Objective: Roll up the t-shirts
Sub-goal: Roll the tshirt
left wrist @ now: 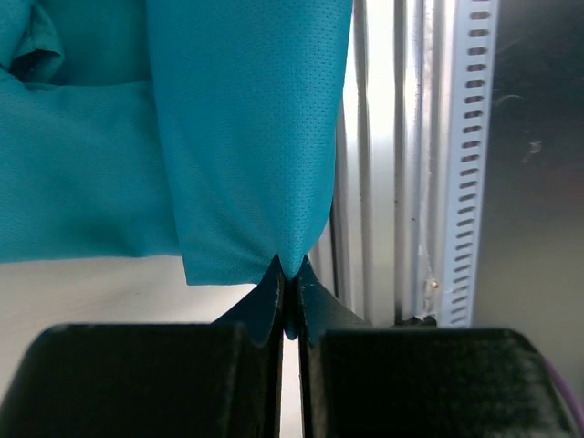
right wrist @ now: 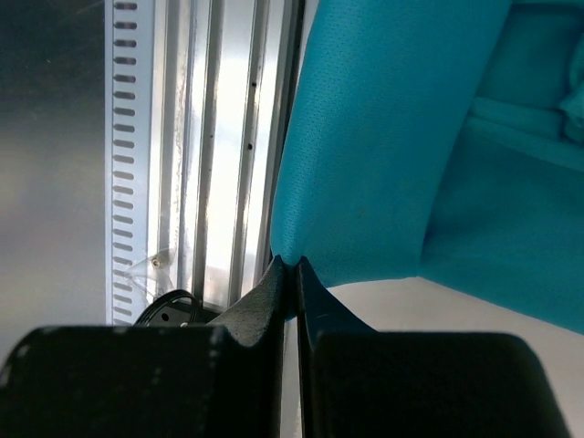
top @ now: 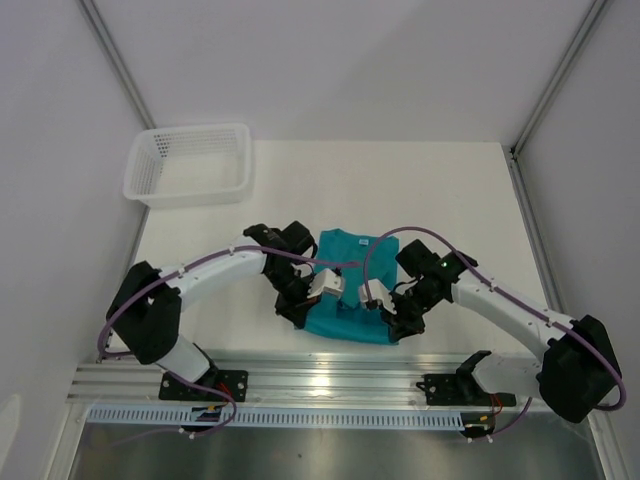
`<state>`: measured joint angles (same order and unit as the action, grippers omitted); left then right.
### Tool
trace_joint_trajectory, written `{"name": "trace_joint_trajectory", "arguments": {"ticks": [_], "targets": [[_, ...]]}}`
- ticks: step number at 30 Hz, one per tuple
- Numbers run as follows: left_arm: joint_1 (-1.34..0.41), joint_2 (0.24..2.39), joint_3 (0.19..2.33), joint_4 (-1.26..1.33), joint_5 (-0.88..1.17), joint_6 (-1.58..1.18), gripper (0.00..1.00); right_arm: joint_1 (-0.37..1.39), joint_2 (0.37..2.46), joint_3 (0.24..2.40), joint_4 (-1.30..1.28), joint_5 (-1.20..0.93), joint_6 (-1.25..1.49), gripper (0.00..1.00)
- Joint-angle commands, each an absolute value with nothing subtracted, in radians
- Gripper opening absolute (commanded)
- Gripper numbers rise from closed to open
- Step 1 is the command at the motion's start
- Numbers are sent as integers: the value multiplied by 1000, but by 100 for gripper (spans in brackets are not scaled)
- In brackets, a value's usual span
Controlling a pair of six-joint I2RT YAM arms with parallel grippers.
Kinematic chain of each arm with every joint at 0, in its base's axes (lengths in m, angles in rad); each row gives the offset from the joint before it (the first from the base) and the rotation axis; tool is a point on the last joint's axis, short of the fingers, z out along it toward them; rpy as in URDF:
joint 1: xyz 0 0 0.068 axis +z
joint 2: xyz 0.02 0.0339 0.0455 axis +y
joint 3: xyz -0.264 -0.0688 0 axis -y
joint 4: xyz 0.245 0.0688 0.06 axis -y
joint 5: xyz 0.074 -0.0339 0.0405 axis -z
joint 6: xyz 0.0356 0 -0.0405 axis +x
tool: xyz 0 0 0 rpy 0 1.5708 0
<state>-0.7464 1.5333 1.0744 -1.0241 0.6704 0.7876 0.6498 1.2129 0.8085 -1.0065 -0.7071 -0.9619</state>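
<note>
left gripper point(left wrist: 290, 276) and right gripper point(right wrist: 294, 271) each pinch a near corner of the plain teal cloth t-shirt point(top: 350, 250); to start the roll, you should carry both corners forward together.

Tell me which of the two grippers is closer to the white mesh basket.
The left gripper: the basket sits at the table's far left, on that gripper's side. The right gripper, pinching the same t-shirt, is farther away.

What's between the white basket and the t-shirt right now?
Only bare tabletop separates basket from t-shirt in the top view; the left arm passes just beside.
</note>
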Motion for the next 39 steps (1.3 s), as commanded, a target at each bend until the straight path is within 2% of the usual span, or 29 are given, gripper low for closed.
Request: {"name": "trace_joint_trajectory", "arguments": {"ticks": [1,12,24,28,29,30,34,39], "targets": [[-716,1583,1124,-1135,776,839,4,627,1241,853,-1037,-762,-971,0],[-608,1787,1307,-1109,793,738,9,511,1333,848,-815,-686,-867,0],[-566,1897,1371,-1088,715,712,20,488,1405,838,-681,-548,-785,0],[-560,1914,1387,-1043,684,680,29,486,1427,834,-635,-508,-755,11],[-558,1920,1394,-1039,681,678,31,486,1431,834,-621,-499,-750,26],[-558,1925,1394,-1035,683,675,32,486,1434,834,-606,-483,-718,31],[-549,1928,1396,-1023,681,663,39,480,1434,838,-577,-410,-681,38],[-511,1934,1427,-1017,651,637,42,442,1411,850,-549,-368,-646,40]]}}
